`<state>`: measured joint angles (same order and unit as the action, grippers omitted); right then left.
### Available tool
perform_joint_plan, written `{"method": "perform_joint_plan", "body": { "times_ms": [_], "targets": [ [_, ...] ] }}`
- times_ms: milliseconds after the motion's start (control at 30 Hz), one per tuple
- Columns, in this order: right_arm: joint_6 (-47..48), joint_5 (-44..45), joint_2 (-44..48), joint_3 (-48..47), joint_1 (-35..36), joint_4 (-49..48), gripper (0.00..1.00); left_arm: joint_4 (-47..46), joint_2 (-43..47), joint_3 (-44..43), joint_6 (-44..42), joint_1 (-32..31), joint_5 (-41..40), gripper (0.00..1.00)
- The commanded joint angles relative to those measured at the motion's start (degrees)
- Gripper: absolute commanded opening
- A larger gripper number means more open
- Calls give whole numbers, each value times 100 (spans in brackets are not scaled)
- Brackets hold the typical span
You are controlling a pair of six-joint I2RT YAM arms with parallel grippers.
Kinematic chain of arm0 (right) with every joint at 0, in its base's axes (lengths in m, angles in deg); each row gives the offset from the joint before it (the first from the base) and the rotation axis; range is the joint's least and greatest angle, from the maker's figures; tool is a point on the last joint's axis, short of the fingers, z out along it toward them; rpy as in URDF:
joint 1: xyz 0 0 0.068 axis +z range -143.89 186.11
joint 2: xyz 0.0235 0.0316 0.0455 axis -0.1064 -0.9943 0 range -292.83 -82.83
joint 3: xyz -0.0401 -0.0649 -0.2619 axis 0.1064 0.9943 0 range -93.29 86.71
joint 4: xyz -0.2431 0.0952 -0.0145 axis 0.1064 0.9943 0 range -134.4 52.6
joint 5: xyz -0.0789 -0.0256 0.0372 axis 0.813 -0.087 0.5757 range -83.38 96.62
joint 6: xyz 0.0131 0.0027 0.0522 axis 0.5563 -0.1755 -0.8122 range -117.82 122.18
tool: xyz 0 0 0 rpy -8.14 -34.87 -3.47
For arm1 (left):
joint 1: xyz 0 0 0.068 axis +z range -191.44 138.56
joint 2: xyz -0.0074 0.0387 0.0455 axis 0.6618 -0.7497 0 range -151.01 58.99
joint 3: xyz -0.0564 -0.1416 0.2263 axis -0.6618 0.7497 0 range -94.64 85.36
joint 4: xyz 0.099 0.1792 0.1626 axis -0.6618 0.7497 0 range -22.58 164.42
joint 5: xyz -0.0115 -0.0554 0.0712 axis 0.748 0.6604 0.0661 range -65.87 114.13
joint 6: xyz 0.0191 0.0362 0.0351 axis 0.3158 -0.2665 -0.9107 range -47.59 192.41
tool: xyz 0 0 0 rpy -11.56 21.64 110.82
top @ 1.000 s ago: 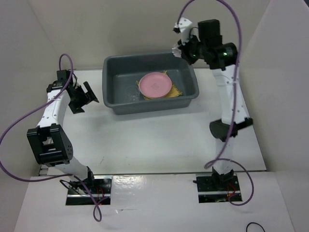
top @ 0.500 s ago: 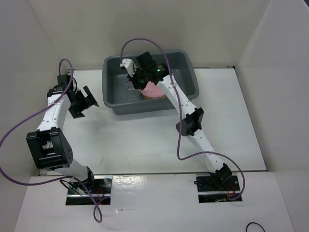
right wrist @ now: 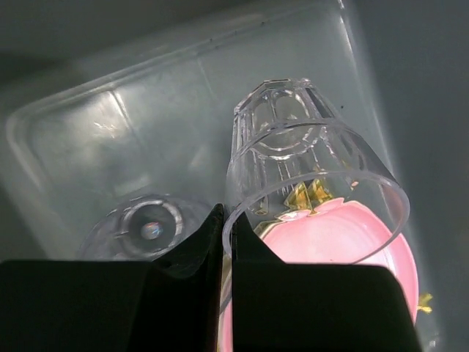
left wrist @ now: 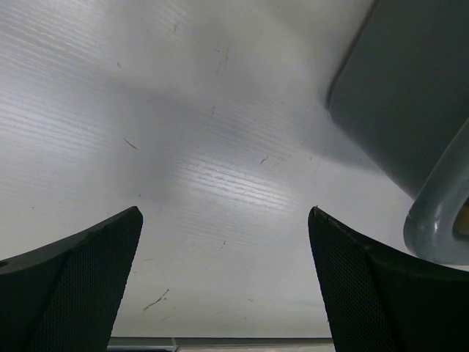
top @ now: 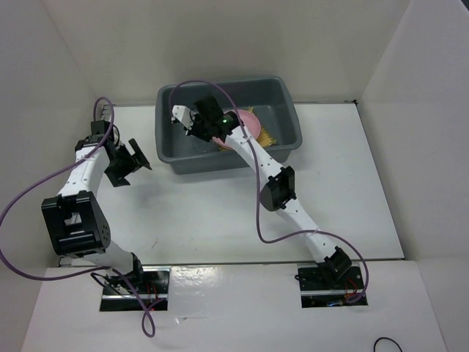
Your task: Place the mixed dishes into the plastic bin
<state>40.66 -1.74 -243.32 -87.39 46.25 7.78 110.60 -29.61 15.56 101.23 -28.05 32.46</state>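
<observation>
White table point(left wrist: 183, 110) bears the plastic bin point(top: 220, 163). Inside it, a clear cup point(right wrist: 308, 147) tilts above the pink plate point(right wrist: 344, 249) and yellow mat point(top: 267, 137), its rim apparently pinched by the right gripper point(right wrist: 226, 220). A second cup point(right wrist: 146, 227) lies beside. The left gripper point(left wrist: 225, 213) gapes wide just outside the bin's corner.

The right pincer point(top: 183, 121) hangs over the left half of the grey bin point(top: 289, 110), beside the pink plate point(top: 249, 119).

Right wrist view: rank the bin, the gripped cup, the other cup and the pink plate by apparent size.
1. plastic bin, fills the frame.
2. held clear cup.
3. second clear cup, though the held one is nearer, so they may match.
pink plate: cut off by the frame edge, so unranked.
</observation>
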Motion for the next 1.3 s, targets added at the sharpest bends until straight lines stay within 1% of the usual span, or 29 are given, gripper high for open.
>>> {"method": "perform_joint_plan", "body": {
  "times_ms": [0, 100, 167, 300, 400, 467, 500, 700, 833, 900, 933, 967, 1000, 1067, 1100, 1133, 1167, 1200, 1233, 1267],
  "targets": [
    [677, 221, 35, -212, 257, -524, 0, -38, -175, -271, -25, 32, -60, 100],
    [941, 221, -96, -212, 310, -647, 0, -38, -228, -324, -78, 198, 1, 100],
    [1073, 221, -149, -160, 310, -779, 4, -38, -228, -324, -130, 295, 1, 100],
    [1293, 273, -150, -54, 310, -929, 12, -38, -228, -324, -131, 498, 115, 100],
    [1355, 274, -150, -1, 310, -982, 23, -38, -281, -324, -131, 550, 115, 100],
    [1355, 274, -150, -1, 310, -1034, 28, -38, -281, -271, -131, 551, 168, 100],
    [1355, 274, -150, -1, 310, -1113, 29, -38, -281, -271, -131, 551, 168, 100],
    [1408, 274, -150, 52, 363, -1175, 29, -38, -334, -271, -236, 551, 168, 100],
    [1127, 378, -150, -237, 363, -1175, 32, -38, -334, -271, -236, 551, 115, 100],
    [978, 528, -203, -500, 363, -1175, 40, -38, -334, -271, -236, 551, 115, 100],
    [725, 798, -89, -563, 363, -1280, 44, -38, -273, -271, -289, 551, 115, 100],
    [557, 957, 16, -563, 311, -1350, 55, -38, -272, -323, -289, 603, 46, 100],
    [373, 1116, 139, -563, 310, -1351, 64, -38, -211, -411, -359, 604, 45, 100],
    [-198, 1406, 587, -563, 13, -1107, 79, -90, -53, -586, -543, 656, -130, 100],
    [-409, 1407, 763, -563, -128, -914, 83, -90, 26, -674, -622, 709, -183, 100],
    [-994, 1407, 1121, -563, -295, -468, 87, -90, 27, -788, -788, 709, -183, 100],
    [-1400, 1407, 1307, -563, -731, -220, 91, -90, 27, -911, -842, 709, -183, 100],
    [-1770, 1294, 1501, -563, -997, 96, 91, -38, 27, -1121, -843, 709, -183, 100],
    [-2365, 1076, 1859, -563, -1269, 830, 93, -38, 96, -1193, -843, 709, -123, 100],
    [-2606, 751, 2019, -563, -1785, 1168, 94, -90, 97, -1194, -843, 709, -44, 100]
  ]
}}
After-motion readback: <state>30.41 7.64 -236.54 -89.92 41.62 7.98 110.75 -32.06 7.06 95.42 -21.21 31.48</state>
